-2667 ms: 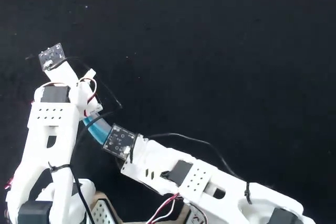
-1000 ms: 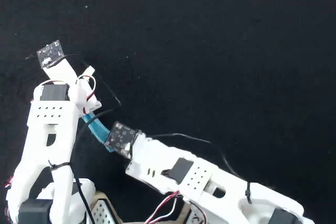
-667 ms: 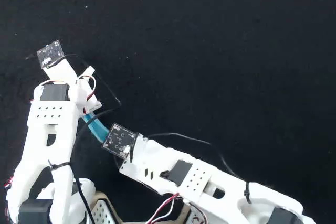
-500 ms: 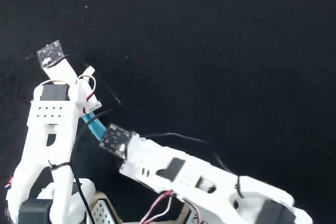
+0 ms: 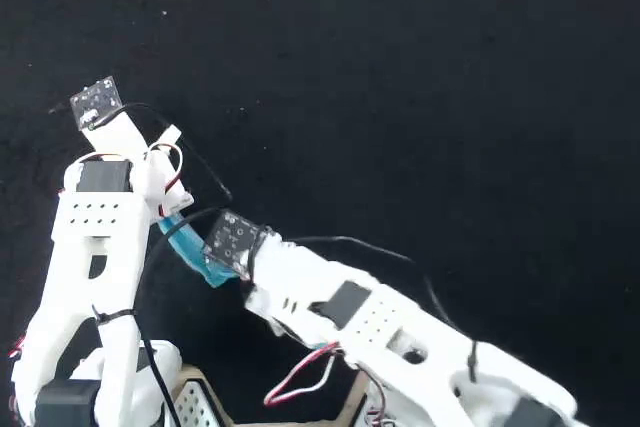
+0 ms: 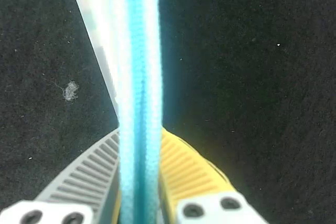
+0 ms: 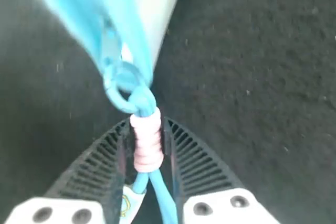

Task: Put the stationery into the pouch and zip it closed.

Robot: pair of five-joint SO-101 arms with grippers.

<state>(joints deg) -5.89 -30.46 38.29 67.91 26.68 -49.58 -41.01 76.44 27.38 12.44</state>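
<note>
Blue fabric marks the one pouch, held between the two arms over the black table, toward its front left. The left gripper is clamped on the pouch's blue zip edge. The right gripper pinches the single pink-wrapped zip pull, its jaws narrow around it.

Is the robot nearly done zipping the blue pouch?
Nearly, it seems. Done: the zip beside the left gripper looks joined; what is inside the pouch is hidden. In hand: the left gripper clamps the pouch's zip edge, and the right gripper clamps the pink-wrapped pull cord. Left: maybe a final tug, then letting go.
</note>
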